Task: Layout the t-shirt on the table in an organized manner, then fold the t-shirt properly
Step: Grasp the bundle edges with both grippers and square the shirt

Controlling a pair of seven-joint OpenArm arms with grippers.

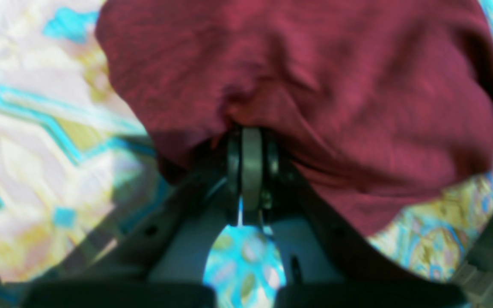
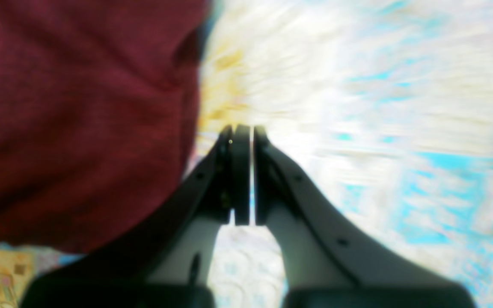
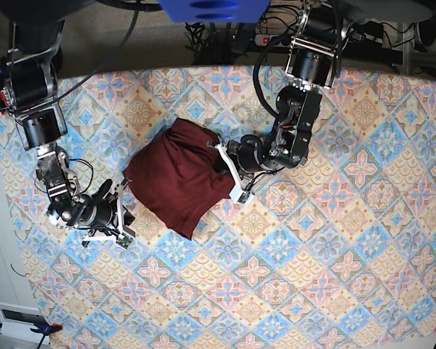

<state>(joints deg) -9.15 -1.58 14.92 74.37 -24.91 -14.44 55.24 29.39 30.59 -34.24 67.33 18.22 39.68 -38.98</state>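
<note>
The maroon t-shirt [image 3: 176,178] lies bunched in a rumpled heap left of centre on the tiled table [image 3: 334,254]. My left gripper [image 3: 224,171] is at the heap's right edge. In the left wrist view its fingers [image 1: 250,162] are pressed together with t-shirt [image 1: 315,85] fabric puckered at their tips, so my left gripper [image 1: 250,132] is shut on the cloth. My right gripper [image 3: 125,214] sits low by the heap's left edge. In the blurred right wrist view my right gripper [image 2: 250,130] is shut with nothing between its fingers, and the t-shirt [image 2: 79,119] lies just to its left.
The patterned table cloth [image 1: 37,162] stretches wide to the right and front of the shirt. Cables and a power strip [image 3: 272,40] lie beyond the far table edge. A small white box [image 3: 18,320] sits off the near left corner.
</note>
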